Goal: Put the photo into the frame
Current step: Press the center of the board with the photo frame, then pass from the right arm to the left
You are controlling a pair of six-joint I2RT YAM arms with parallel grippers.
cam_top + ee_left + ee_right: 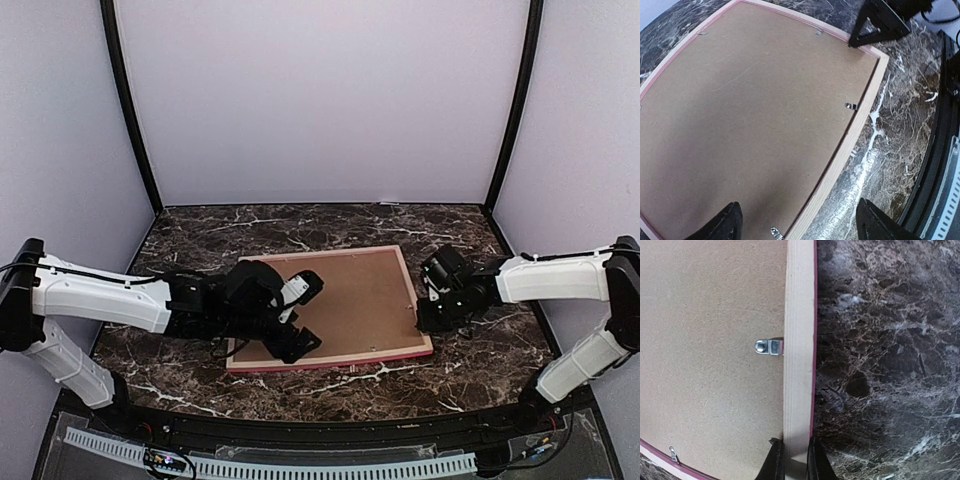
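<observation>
One frame [799, 315] edge pinched by right claw [794, 450]

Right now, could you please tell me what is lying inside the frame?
A brown backing panel fills the frame, with small metal tabs along its edge. Whatever lies beneath the panel, the photo included, is covered and cannot be seen.

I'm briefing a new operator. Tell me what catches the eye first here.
A big frame lies face down in the middle of the dark marble table, with a brown backing board filling it. The right gripper pinches the frame's right rail, while the left gripper hangs open above its left end.
</observation>
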